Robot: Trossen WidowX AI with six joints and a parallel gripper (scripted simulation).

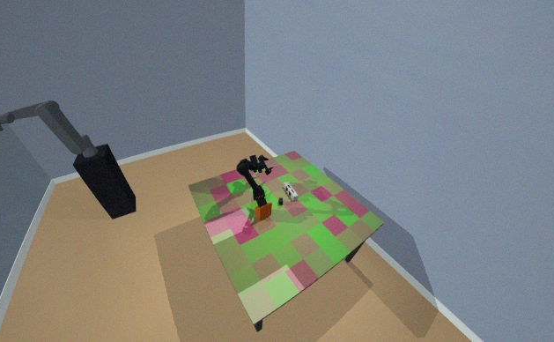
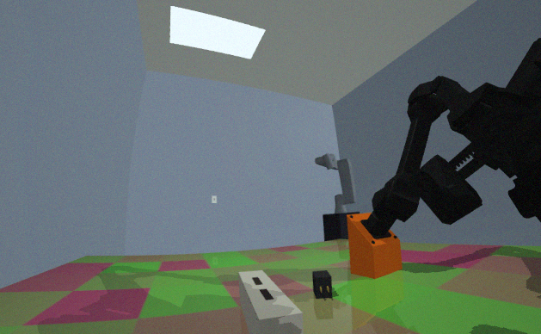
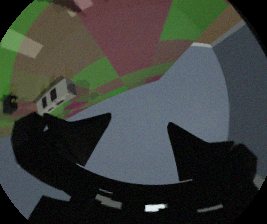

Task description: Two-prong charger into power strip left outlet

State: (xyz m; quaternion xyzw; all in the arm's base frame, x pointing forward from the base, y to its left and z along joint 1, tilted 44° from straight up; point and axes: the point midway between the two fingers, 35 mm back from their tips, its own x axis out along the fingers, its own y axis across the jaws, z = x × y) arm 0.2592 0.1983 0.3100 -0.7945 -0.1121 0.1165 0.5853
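Note:
The charger is a small black block on the table, with two gold-coloured prongs facing the exterior camera. The white power strip lies beside it, apart from it, with dark outlet openings on top. My gripper is open and empty. It is raised above the table, away from both things. In the wrist view the charger and strip show at the left, beyond one finger. The shutter inside the outlets cannot be made out.
The arm's orange base stands on the patchwork table, near the charger. A grey arm on a black pedestal stands off the table. Blue-grey walls rise behind.

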